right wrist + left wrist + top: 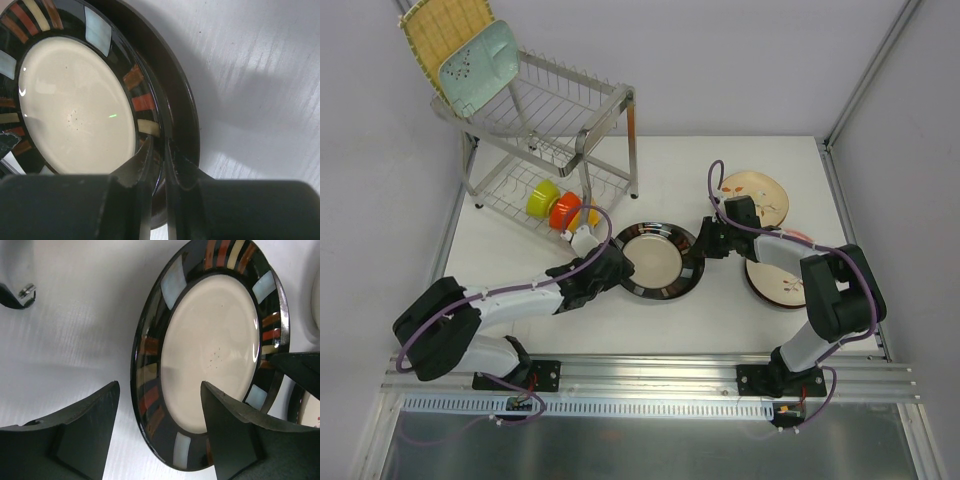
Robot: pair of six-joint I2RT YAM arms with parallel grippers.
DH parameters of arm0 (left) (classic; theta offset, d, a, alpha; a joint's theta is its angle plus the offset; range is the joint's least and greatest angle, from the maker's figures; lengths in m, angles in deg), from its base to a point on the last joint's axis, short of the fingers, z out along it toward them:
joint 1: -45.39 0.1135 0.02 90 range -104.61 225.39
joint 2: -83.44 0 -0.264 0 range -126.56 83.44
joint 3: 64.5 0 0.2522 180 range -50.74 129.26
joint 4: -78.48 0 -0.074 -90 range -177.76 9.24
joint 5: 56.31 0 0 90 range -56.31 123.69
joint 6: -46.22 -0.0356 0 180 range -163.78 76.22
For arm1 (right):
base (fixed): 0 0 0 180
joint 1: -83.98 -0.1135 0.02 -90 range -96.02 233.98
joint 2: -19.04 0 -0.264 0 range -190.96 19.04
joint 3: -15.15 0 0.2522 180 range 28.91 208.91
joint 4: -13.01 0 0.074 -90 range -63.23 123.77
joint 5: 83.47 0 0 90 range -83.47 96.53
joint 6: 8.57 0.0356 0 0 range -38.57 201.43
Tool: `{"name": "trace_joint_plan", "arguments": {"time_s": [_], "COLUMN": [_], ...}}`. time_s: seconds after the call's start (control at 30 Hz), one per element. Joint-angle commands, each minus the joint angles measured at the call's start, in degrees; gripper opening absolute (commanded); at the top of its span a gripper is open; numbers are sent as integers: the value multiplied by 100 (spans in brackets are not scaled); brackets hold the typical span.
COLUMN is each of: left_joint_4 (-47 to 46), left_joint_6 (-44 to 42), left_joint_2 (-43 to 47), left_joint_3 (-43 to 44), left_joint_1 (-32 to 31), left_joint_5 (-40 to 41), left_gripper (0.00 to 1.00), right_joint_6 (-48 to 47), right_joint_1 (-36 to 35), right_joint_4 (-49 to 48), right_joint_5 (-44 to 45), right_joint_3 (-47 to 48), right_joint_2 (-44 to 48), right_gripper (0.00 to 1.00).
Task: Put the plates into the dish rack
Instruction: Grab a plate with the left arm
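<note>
Right now the round dark-rimmed plate (658, 262) lies near the middle of the table (670, 170), a bit toward the near edge. My right hand (162, 150) is pinched tight on the plate's right rim, with one finger inside the rim and one outside. My left hand (159, 387) is wide open and holds nothing. Its fingers (85, 435) sit on both sides of the plate's left rim, one over the table and one over the cream middle. I cannot tell if either one touches.

I think this plate is heavy and hard. It will not bend, but it could chip or break if it drops or bangs the wire. The shiny glaze looks slippery, so a pinch at just one edge might let it swing or slide out. The rim is the only good place to grab, since the plate lies so low on the table. Holding it on two sides, across from each other, feels safest to me.

The dish rack (620, 95) stands at the far left corner of the table. A yellow plate (445, 30) and a teal plate (480, 62) already stand in its top level. Small bowls (564, 210) sit in the bottom level. Two flowery plates (755, 197) lie near the right edge, and the nearer one is partly under my right arm.
</note>
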Motion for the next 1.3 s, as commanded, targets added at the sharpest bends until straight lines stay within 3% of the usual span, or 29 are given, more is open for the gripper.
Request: {"name": "trace_joint_plan", "arguments": {"time_s": [0.0,0.23,0.33,0.5,0.63,0.7,0.9,1.27], "left_joint_4": [-392,-559,-595,-612,-612,-612,-612,-612], "left_joint_6": [47,47,73,135,232,258,311,372], "left_joint_2": [-160,-354,-371,-310,-213,-134,235,1350], "left_joint_3": [170,162,135,74,-14,-58,-251,-673], "left_joint_1": [120,181,182,182,182,182,173,164], "left_joint_5": [-126,-337,-398,-487,-566,-583,-584,-460], "left_gripper": [66,56,45,35,18,14,1,0], "right_joint_6": [-103,-111,-129,-120,-120,-120,-147,-59], "right_joint_1": [-60,-52,-60,-51,-43,-43,-43,28], "right_joint_4": [622,640,657,701,745,798,903,719], "right_joint_5": [80,62,71,115,141,159,264,71], "right_joint_3": [-178,-178,-170,-170,-161,-161,-170,-354], "right_joint_2": [-270,-288,-288,-288,-270,-253,-138,230], "right_gripper": [6,6,6,7,11,13,28,55]}}
